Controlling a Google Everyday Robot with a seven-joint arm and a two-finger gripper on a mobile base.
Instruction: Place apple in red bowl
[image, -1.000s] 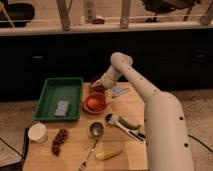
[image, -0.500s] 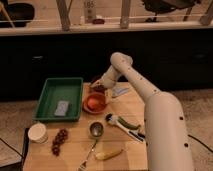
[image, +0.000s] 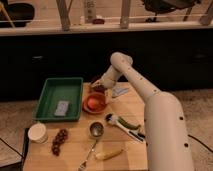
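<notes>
A pale wooden desk (image: 127, 107) stands in the lower middle of the view, lit warmly from above. Behind it runs a long, dark cabinet front (image: 60, 55), almost black, topped by a light ledge (image: 150, 26). Above the ledge rise pale slanted posts (image: 64, 12) of what may be a railing or window frame. On either side of the desk lies a grey speckled floor (image: 15, 117). The room beyond the posts looks dim.

The gripper (image: 98, 86) hangs over the far part of the desk, its jaws spread.

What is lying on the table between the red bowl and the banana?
In the camera view, the metal cup and a fork lie between the red bowl and the banana. The gripper, open, hangs just above the bowl.
</notes>
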